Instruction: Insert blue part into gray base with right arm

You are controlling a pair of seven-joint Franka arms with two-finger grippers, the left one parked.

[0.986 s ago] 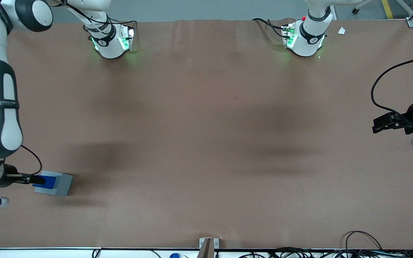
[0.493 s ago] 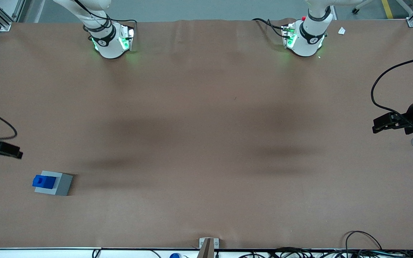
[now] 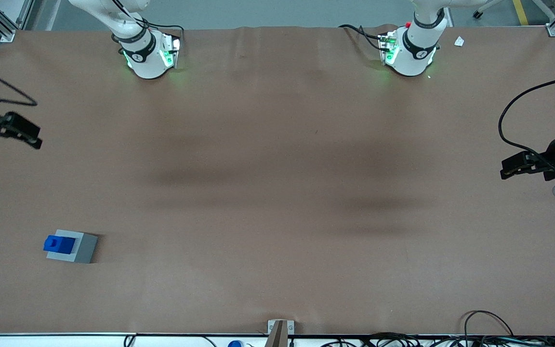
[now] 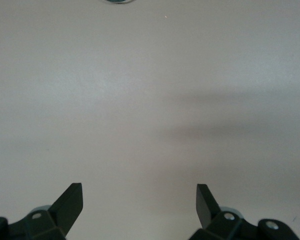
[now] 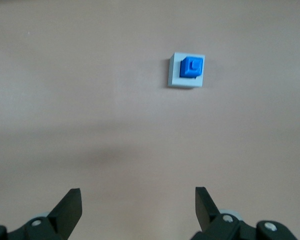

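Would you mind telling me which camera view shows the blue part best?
The right wrist view: it looks straight down on the blue part sitting in the gray base, ahead of the open gripper. The front view shows it small and slantwise, with the gripper raised well away. The left wrist view shows only bare table.

A brown sheet covers the counter (image 3: 277, 193), with soft shadow bands across its middle and a tiny dark speck (image 3: 315, 131) near the centre. A white paper scrap (image 3: 459, 41) lies toward the parked arm's end, farthest from the front camera. At the nearest edge sit a small metal bracket (image 3: 280, 327), a blue round cap (image 3: 234, 344) and tangled black cables (image 3: 451, 337). The gripper (image 3: 34, 137) hangs over the working arm's end, fingers (image 5: 70, 207) spread wide.
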